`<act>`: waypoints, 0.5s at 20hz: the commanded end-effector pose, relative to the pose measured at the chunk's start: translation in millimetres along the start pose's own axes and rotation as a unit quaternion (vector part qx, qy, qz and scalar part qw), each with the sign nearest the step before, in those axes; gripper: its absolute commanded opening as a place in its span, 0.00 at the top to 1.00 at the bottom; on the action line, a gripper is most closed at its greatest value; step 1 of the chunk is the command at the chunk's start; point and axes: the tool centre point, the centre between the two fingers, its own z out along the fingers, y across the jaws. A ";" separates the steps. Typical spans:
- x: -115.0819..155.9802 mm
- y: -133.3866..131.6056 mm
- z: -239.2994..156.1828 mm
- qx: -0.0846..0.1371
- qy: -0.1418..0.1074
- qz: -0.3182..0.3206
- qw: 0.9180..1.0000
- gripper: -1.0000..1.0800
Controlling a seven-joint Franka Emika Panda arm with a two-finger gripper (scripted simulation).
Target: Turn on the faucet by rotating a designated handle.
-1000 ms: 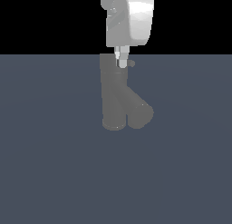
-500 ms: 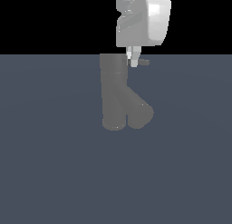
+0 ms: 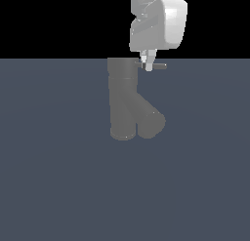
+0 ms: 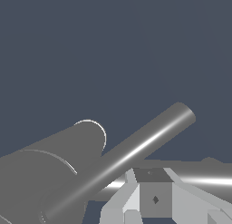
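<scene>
The faucet [image 3: 122,101] is a matte grey Y-shaped body, and its thick spout [image 3: 150,122] branches down toward the exterior view's right. The handle [image 3: 159,66], a thin silver rod, sticks out sideways from the body's top toward that same side. My white gripper [image 3: 148,65] comes down from above with its fingers close together, their tips against the rod near the body. In the wrist view the fingers [image 4: 154,198] sit together in front of a shiny rod [image 4: 213,180]. A second shiny rod [image 4: 145,146] runs diagonally off the faucet body [image 4: 41,173].
A flat blue-grey floor [image 3: 58,186] spreads all around the faucet. Nothing else stands on it. The arm's white wrist housing [image 3: 161,20] hangs above the faucet's top on the exterior view's right.
My gripper has moved toward the exterior view's right. The handle's free end has swung out with it and now reaches further from the body.
</scene>
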 end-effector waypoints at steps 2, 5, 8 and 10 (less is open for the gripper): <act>16.9 -9.3 -0.1 0.005 0.002 0.007 1.000 1.00; 24.8 -14.5 -0.2 0.005 0.002 0.009 1.000 1.00; 32.6 -19.7 -0.4 0.005 0.003 0.011 1.000 1.00; 37.8 -23.1 -0.5 0.005 0.003 0.013 1.000 1.00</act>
